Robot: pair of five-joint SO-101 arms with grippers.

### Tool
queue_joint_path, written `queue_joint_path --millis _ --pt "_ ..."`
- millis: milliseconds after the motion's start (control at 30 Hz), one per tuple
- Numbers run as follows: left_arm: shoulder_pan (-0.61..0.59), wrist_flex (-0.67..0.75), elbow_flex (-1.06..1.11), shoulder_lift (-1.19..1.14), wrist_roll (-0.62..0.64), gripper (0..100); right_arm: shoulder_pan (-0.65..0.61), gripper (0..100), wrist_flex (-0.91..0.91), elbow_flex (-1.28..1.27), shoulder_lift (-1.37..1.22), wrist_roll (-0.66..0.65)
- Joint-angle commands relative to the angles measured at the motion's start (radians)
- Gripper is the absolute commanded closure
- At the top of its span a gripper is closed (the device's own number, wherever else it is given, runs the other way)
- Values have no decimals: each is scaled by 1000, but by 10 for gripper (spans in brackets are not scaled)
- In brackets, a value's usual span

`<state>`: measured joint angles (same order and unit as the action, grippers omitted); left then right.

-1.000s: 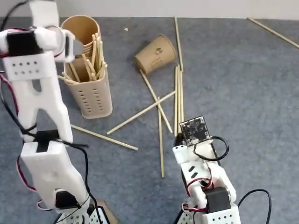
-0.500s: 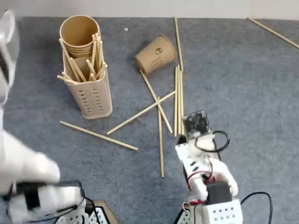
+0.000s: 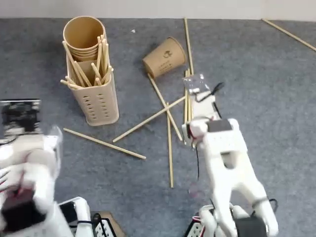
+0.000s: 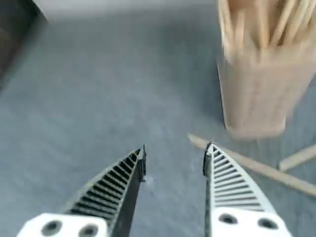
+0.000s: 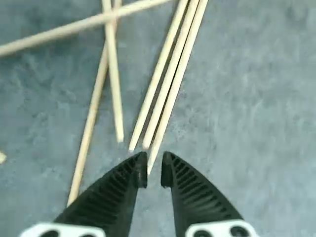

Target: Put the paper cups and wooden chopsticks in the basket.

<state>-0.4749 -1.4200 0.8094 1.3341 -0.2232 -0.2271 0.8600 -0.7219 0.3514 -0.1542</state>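
Past the right gripper (image 5: 154,170), the three side-by-side chopsticks (image 5: 170,74) run off the edge. Whether the nearest end lies between the fingertips (image 5: 139,165) or under them, I can't tell. From above, the right arm (image 3: 224,148) covers the middles of the three (the near tips peek out just below). The left arm (image 3: 24,168) is a smear there, and I can't make out its shape. Beyond the left gripper (image 4: 174,155), the basket (image 4: 259,94) is blurred and cut off at the rim. A loose chopstick (image 4: 261,170) slips behind one finger (image 4: 217,168) and runs off the edge. I can't count how many cups (image 3: 83,32) are nested.
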Motion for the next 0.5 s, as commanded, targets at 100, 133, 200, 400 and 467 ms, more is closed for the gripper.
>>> queue_joint_path --millis 100,133,200,400,467 --pt "24 124 286 108 -44 800 12 932 -229 96 -219 6" --pt "24 129 317 108 -35 800 12 932 -242 97 -251 5" --pt "24 161 367 108 -20 800 12 929 -254 101 -317 -6" --pt "24 293 489 116 -20 800 35 822 -265 228 -478 -54" --pt "24 313 518 116 -18 802 39 816 -268 255 -512 -55"
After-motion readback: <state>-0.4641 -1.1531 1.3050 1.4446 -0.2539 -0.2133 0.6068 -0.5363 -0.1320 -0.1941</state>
